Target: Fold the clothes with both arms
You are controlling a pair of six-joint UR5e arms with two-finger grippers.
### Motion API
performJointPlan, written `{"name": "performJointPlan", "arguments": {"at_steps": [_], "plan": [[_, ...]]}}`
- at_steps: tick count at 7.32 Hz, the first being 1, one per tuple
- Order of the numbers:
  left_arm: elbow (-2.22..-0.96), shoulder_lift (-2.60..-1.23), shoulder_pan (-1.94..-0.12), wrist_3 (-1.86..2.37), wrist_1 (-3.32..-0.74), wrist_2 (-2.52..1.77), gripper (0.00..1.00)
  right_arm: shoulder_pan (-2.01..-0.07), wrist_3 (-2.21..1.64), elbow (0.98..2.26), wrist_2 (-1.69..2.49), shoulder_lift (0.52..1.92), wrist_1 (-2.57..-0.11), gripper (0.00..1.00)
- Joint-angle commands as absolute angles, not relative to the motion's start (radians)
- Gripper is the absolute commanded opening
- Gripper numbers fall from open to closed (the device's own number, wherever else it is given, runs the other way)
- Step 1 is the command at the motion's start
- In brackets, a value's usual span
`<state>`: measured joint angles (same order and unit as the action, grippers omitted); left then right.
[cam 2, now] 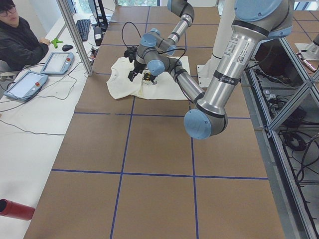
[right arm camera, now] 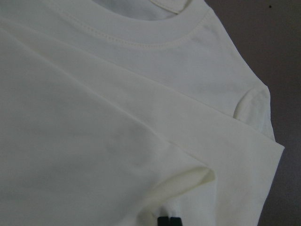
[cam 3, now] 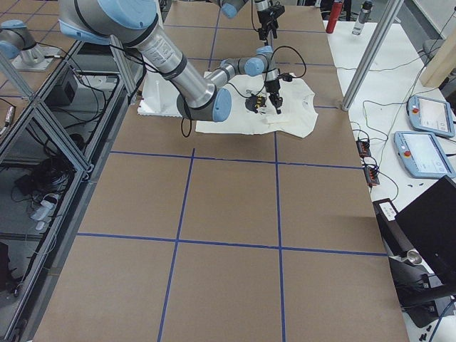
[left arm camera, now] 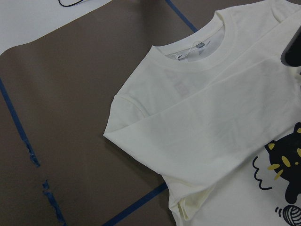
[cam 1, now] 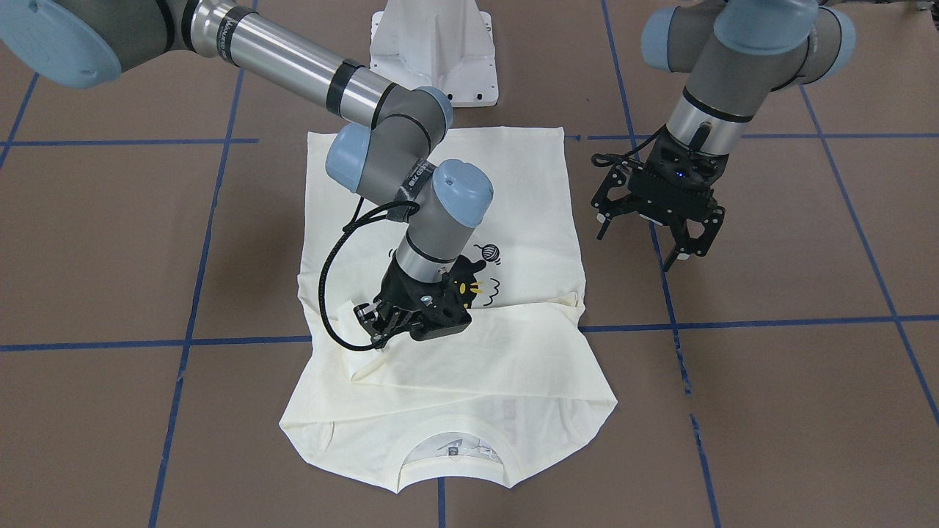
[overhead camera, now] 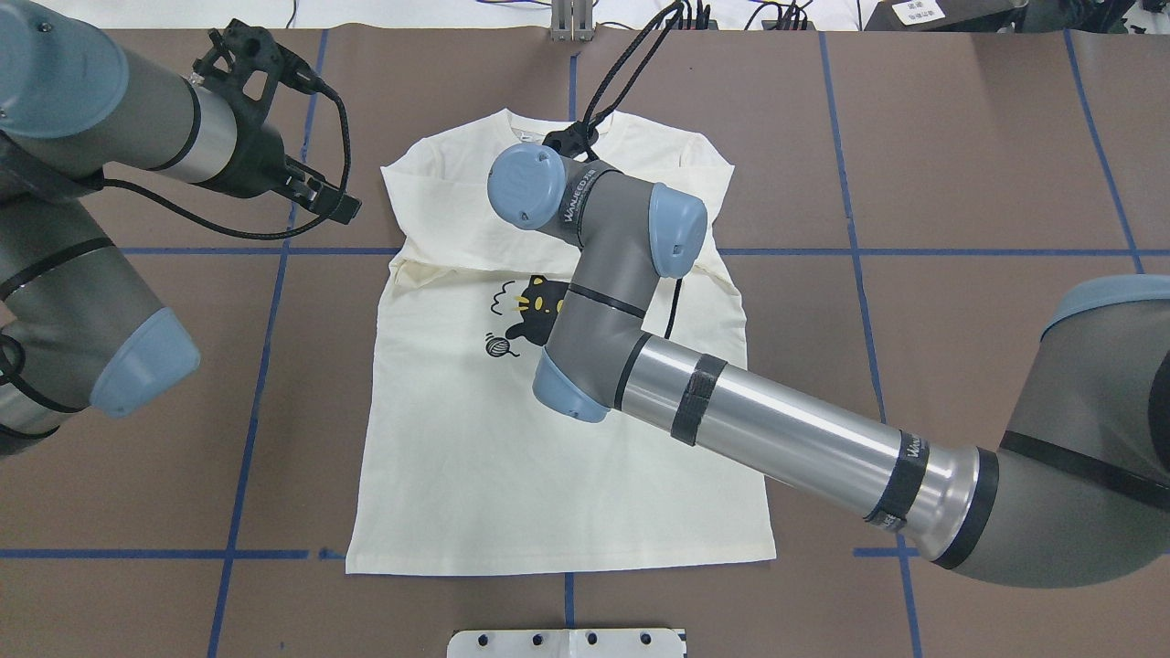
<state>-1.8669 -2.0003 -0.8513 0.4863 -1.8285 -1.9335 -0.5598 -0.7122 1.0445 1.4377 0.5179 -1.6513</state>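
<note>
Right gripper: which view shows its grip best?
Exterior front-facing: the right gripper pinches the folded sleeve of the T-shirt. Overhead: hidden under its arm. Right wrist: only fingertips. Side views: tiny. Left wrist: absent.

A brown cover (cam 1: 770,440) crossed by blue tape lines (cam 1: 777,321) is lying over the long table, with a white pedestal base (cam 1: 433,51) standing at its edge. At the white bench (cam 2: 30,144) alongside, an operator in black (cam 2: 17,42) is sitting near a teach pendant (cam 2: 57,62), a second pendant (cam 2: 25,84), a keyboard (cam 2: 82,29) and a mouse (cam 2: 67,48). A red cylinder (cam 2: 15,209) is standing at the bench's near end.
</note>
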Motion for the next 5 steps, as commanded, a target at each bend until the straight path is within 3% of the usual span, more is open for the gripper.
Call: {"name": "performJointPlan", "arguments": {"at_steps": [1, 5], "plan": [[-1.868, -2.000, -0.851, 0.488, -1.829, -1.934, 1.00, -0.587, -0.654, 1.049, 1.439, 0.522, -1.654, 0.00], [-1.871, -2.002, -0.850, 0.495, -1.829, -1.933, 1.00, -0.655, -0.493, 1.178, 1.445, 0.664, -1.643, 0.00]]}}
